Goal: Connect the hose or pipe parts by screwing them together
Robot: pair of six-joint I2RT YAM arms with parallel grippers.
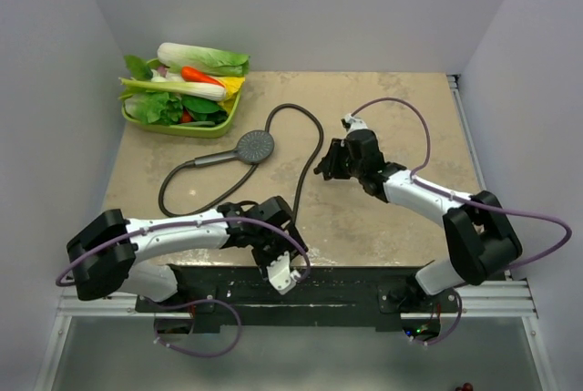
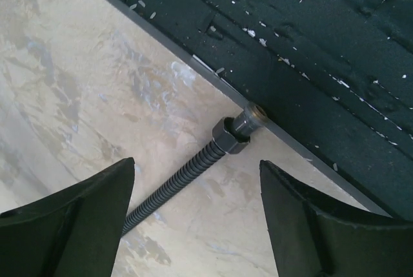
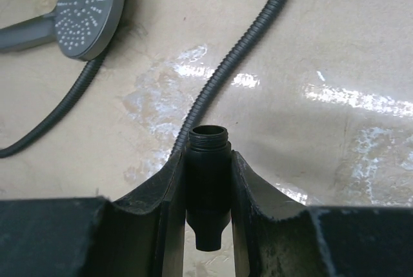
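The dark grey shower head (image 1: 255,146) lies face up on the table, and its thin dark hose (image 1: 314,145) loops behind it and runs toward the near edge. The hose's end nut (image 2: 231,137) rests against the table's front edge. Just above the nut hangs my left gripper (image 2: 197,219), open, with the hose passing between its fingers (image 2: 77,225) untouched. In the top view the left gripper (image 1: 276,254) hides that hose end. My right gripper (image 3: 208,161) is shut on a short black threaded pipe fitting (image 3: 208,174), held above the table right of the shower head (image 3: 87,9).
A green basket (image 1: 214,128) of toy vegetables stands at the back left corner. A dark base plate (image 1: 346,283) runs along the table's near edge, directly beyond the hose nut. White walls close in the left, back and right sides.
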